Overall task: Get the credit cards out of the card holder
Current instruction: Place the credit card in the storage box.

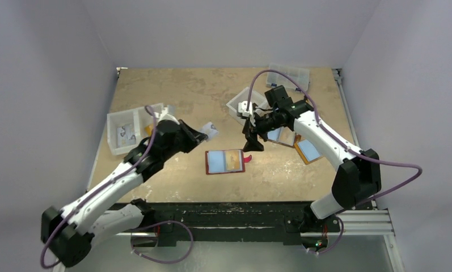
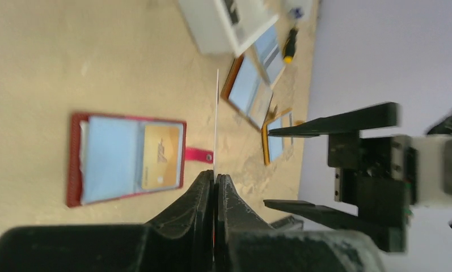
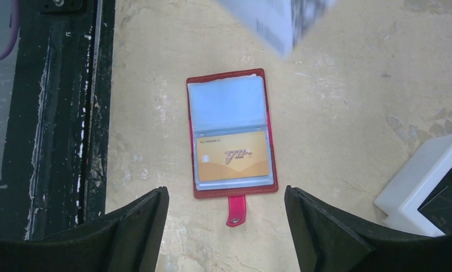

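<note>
Item, my left end effector (image 2: pixel 215 180): clamped on one pale credit card (image 2: pixel 216 113), clear of the table (image 2: pixel 42 56). Item, my right end effector (image 3: pixel 226 197): spread apart above the card holder (image 3: pixel 230 102), which lies open, gold card (image 3: pixel 233 156) in sleeve.

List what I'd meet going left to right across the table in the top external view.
White bin → left gripper pinching a pale card → dark red card holder → right gripper, open → orange-tan holder.
</note>
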